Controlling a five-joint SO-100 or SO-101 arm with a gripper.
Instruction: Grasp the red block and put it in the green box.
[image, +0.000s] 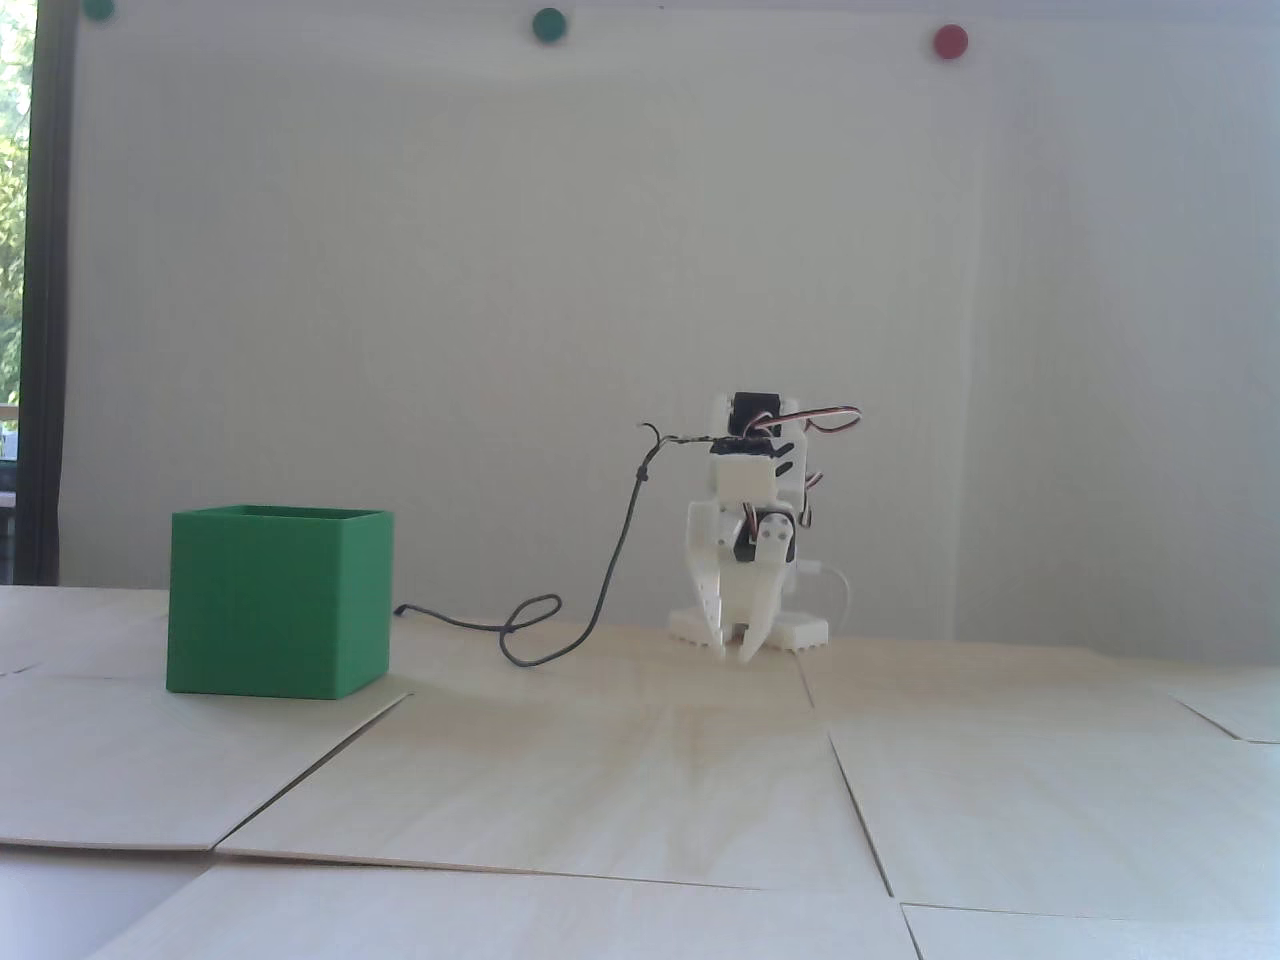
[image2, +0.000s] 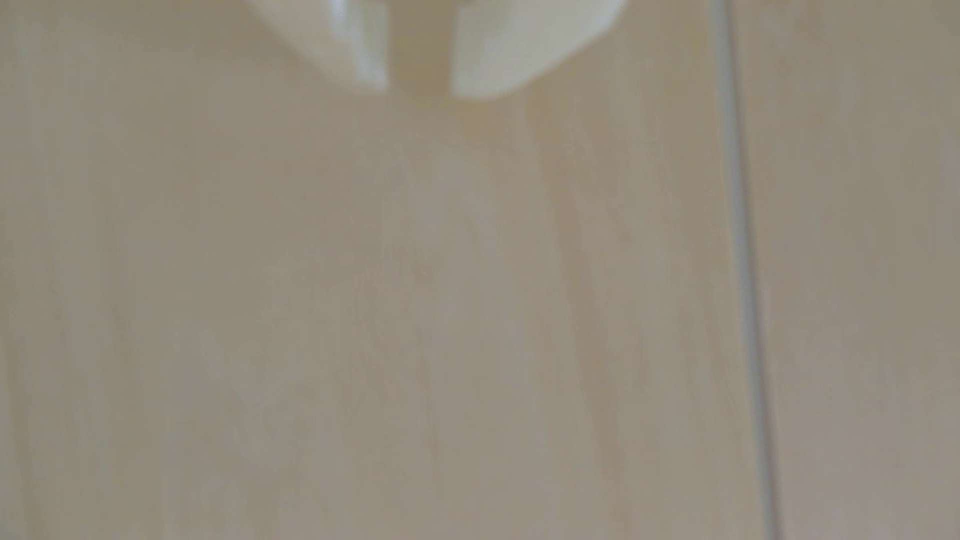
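The white plastic two-finger gripper (image: 734, 655) points down at a slant, with its tips just above the pale wooden table (image: 640, 760). Its two fingers sit a small way apart, and nothing is between them. In the wrist view the gripper (image2: 420, 89) shows the same small gap, with only bare wood under it.

The small red block cannot be seen in either view, so I cannot tell where it is. It may be inside the box already, or somewhere the cameras do not reach.

The big plain green plastic box (image: 278, 602) stands on the table, well apart from the gripper, off to its side on the left of the fixed view. Its top is open.

A thin dark wire (image: 610, 570) loops on the table between the box and the gripper.

A little block like that is probably light and hard. The best hold would likely be across its two long flat sides, near the middle, so it does not twist or slip.
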